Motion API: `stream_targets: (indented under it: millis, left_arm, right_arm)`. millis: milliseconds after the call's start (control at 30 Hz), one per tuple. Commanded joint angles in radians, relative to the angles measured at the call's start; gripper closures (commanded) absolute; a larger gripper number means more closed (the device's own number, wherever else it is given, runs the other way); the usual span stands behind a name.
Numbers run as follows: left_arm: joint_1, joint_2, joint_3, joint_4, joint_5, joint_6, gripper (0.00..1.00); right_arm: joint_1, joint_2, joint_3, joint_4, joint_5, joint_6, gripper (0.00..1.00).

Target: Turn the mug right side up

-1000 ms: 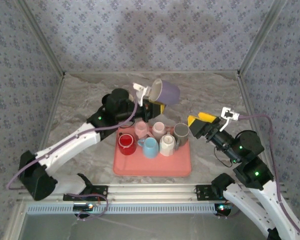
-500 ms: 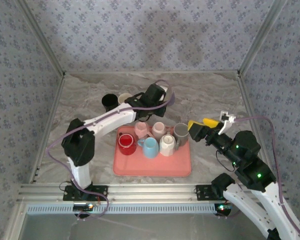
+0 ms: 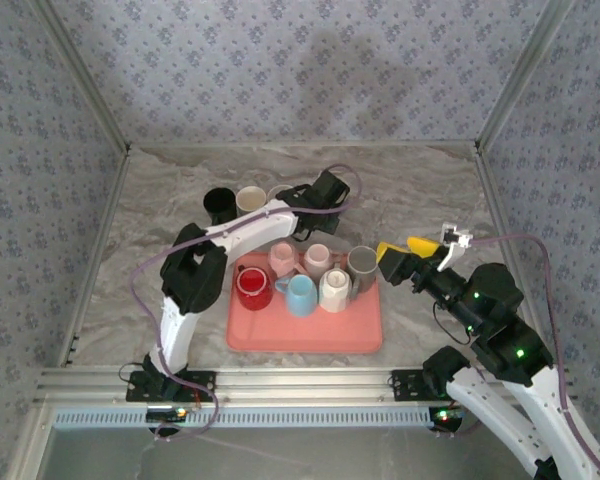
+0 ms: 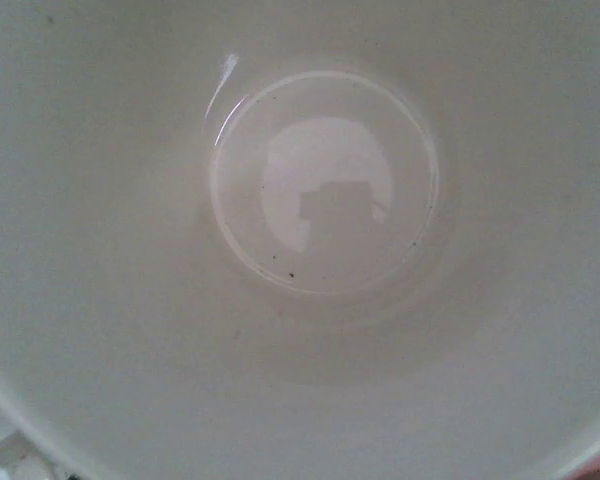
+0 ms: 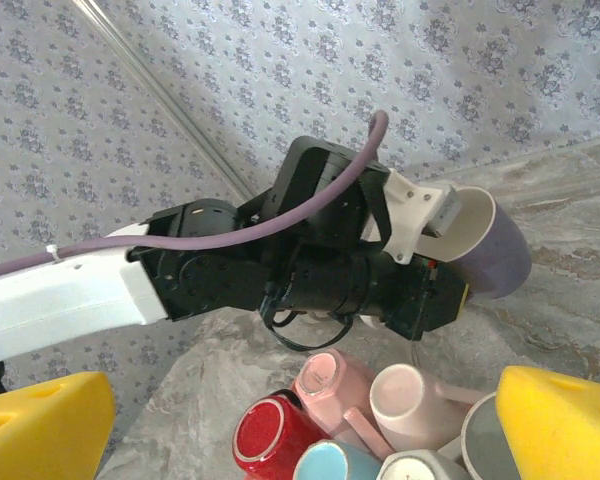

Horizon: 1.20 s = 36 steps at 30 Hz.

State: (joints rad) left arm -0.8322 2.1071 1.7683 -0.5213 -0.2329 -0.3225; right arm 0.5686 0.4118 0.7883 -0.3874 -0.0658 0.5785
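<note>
Mug, purple outside and white within, hangs tipped on its side above the table, its rim pinched in the left gripper. The right gripper hovers empty beside the tray, yellow fingers spread wide. The pink tray holds six cups: red, blue, white, grey and two pink. A black cup and a cream cup stand on the table beyond it.

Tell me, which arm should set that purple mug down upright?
Left: the left end effector grips the purple mug; the right end effector hangs open and empty beside the tray.
</note>
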Motion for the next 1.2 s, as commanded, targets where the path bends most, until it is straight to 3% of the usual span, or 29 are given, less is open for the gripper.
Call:
stream_targets:
  millis: [0, 433, 800, 1167]
  left_arm:
    - [0.007, 0.013, 0.082, -0.005, -0.036, -0.01, 1.0]
    - [0.021, 0.104, 0.144, -0.114, -0.164, -0.06, 1.0]
    - [0.026, 0.134, 0.149, -0.116, -0.161, -0.083, 1.0]
    - [0.036, 0.142, 0.145, -0.129, -0.159, -0.111, 0.84]
  right_arm:
    - [-0.004, -0.015, 0.006, -0.014, 0.002, -0.022, 0.0]
    - [-0.004, -0.042, 0.0, -0.039, 0.022, -0.026, 0.0]
    - [-0.003, -0.059, 0.004, -0.056, 0.018, -0.031, 0.0]
    - [-0.004, -0.059, -0.003, -0.059, -0.002, -0.031, 0.0]
